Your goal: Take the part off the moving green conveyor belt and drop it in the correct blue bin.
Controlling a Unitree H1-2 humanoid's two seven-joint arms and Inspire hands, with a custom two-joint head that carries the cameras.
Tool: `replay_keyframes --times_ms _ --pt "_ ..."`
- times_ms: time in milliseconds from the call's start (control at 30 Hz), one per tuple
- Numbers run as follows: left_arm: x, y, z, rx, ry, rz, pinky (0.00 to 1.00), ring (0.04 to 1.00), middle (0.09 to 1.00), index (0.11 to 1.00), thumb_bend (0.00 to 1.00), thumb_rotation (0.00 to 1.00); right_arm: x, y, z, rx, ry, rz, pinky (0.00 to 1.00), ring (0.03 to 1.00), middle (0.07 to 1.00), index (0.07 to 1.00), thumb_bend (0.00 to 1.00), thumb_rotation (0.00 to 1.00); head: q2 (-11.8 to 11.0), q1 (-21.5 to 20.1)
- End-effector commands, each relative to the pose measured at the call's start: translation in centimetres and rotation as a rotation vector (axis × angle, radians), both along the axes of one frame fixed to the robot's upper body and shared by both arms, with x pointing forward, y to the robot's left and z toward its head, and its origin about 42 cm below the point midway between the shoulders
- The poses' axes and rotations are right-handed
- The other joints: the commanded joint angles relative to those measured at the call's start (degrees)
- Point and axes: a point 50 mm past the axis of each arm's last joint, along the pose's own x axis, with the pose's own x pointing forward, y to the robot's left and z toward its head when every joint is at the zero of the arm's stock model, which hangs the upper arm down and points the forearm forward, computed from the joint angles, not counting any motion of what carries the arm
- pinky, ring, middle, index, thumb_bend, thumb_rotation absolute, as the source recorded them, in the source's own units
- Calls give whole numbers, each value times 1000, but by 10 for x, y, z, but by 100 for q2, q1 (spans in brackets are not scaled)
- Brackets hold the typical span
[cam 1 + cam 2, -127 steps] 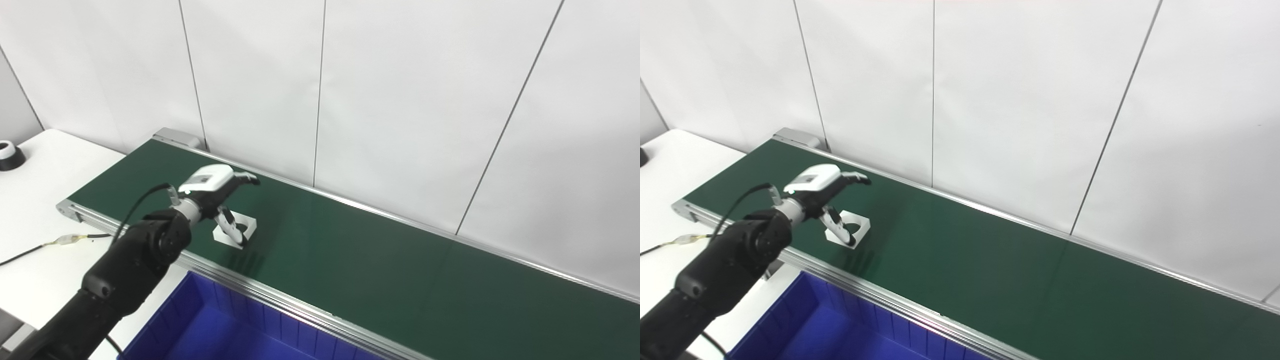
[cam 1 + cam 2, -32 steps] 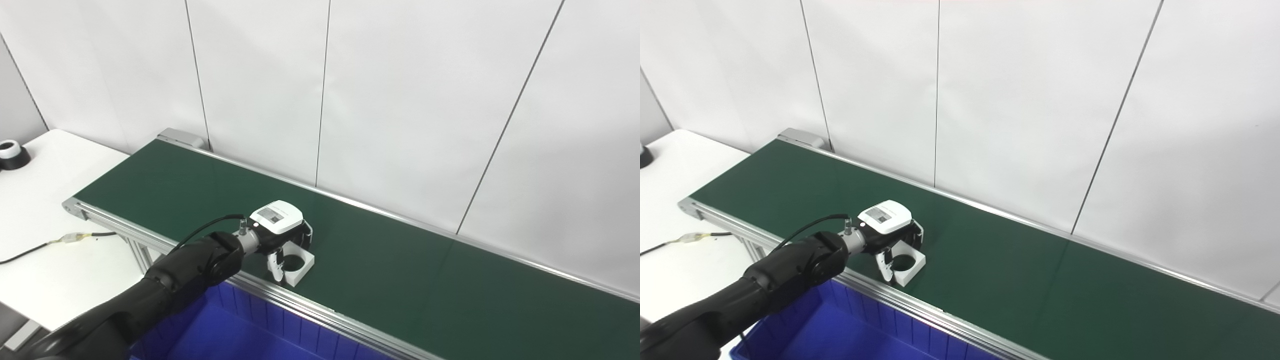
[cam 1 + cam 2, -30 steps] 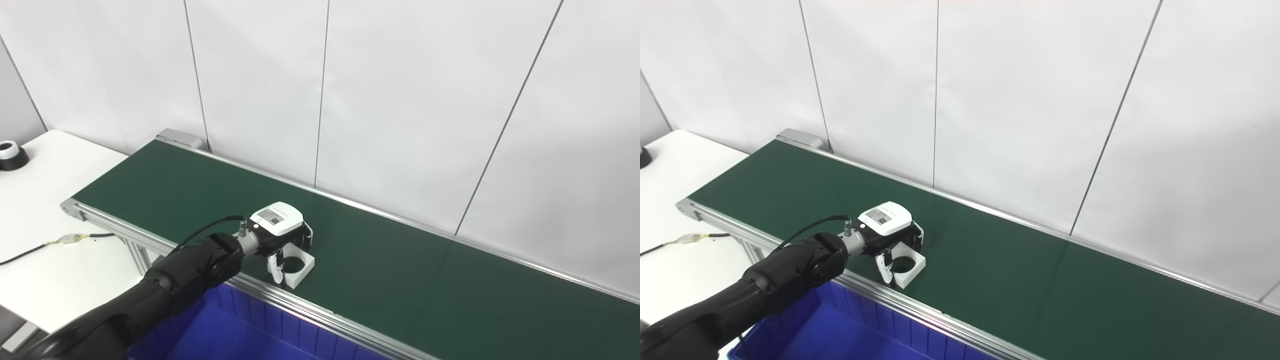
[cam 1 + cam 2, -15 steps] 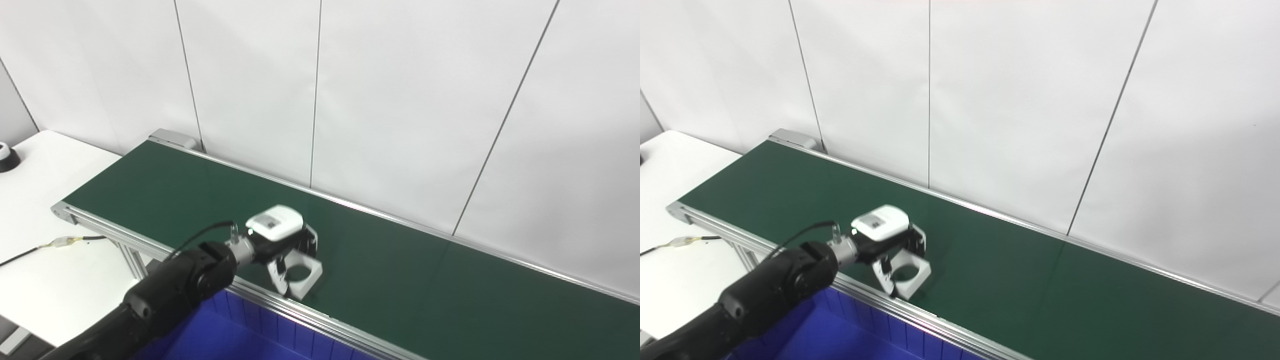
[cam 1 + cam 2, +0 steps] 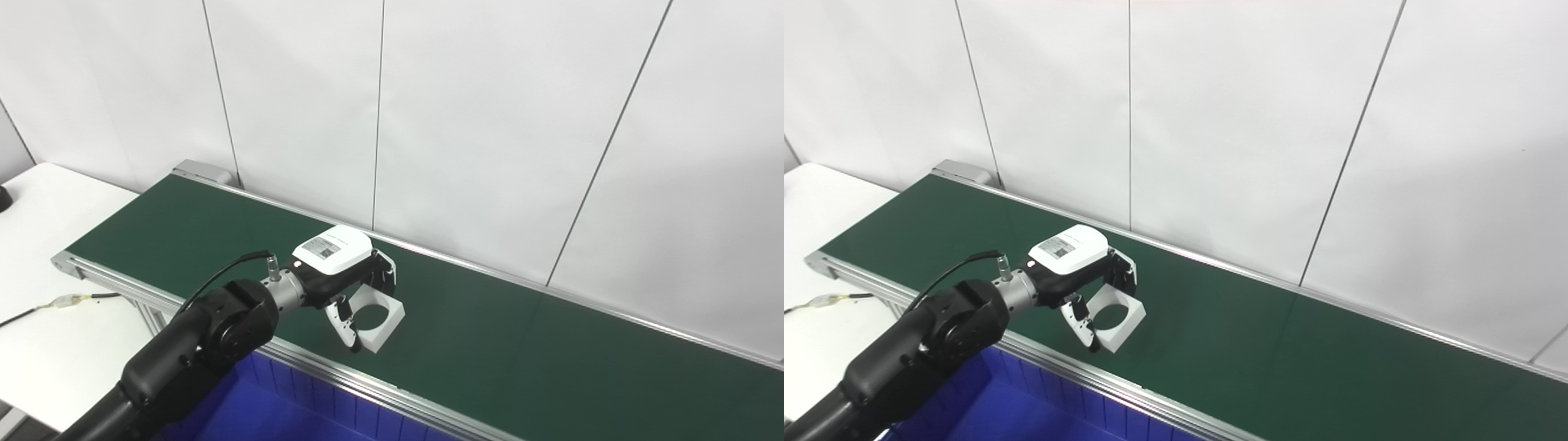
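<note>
The blue bin (image 5: 318, 407) lies nearest, below the belt's near rail and only partly in view. Just beyond it, the left hand (image 5: 346, 288) is closed on the white square part with a round bore (image 5: 375, 315), held tilted clear above the green conveyor belt (image 5: 490, 343). The grasp appears to bear on one edge only, so a fast swing toward the bin could let the part pivot and fall back onto the belt.

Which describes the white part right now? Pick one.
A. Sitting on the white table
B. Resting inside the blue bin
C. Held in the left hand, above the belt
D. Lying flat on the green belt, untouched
C: the left hand is closed on the white part, which is tilted above the green belt.
</note>
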Motion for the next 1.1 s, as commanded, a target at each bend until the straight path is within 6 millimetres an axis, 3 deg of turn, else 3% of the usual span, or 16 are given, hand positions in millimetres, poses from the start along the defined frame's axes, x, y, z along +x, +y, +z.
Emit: replay_keyframes --times_ms 0,300,433,633,900,1067 --pt "-4 2 20 -15 -50 -4 447 419 410 500 519 0 2 4 13 18 -73 2 685 777 835 883 670 397 70 -47" --pt "-40 -10 20 -64 10 -49 346 357 396 494 518 0 0 5 19 33 -82 1 694 782 836 883 667 383 506 -338" --pt "-55 -16 10 -82 48 -75 298 318 466 485 524 0 0 5 24 29 -85 0 697 784 835 882 677 398 650 -368" --pt "-69 -21 -12 -122 133 -79 363 373 410 494 520 0 -2 6 33 24 -88 -3 700 786 835 889 652 392 921 -505" --pt "-79 -20 -44 -189 236 -59 374 388 409 499 519 0 -1 6 40 22 -86 -6 711 789 836 891 654 409 1233 -533" --pt "-85 -19 -60 -218 305 -42 445 454 452 497 521 0 0 6 46 10 -87 -6 703 787 837 892 645 412 1458 -515"
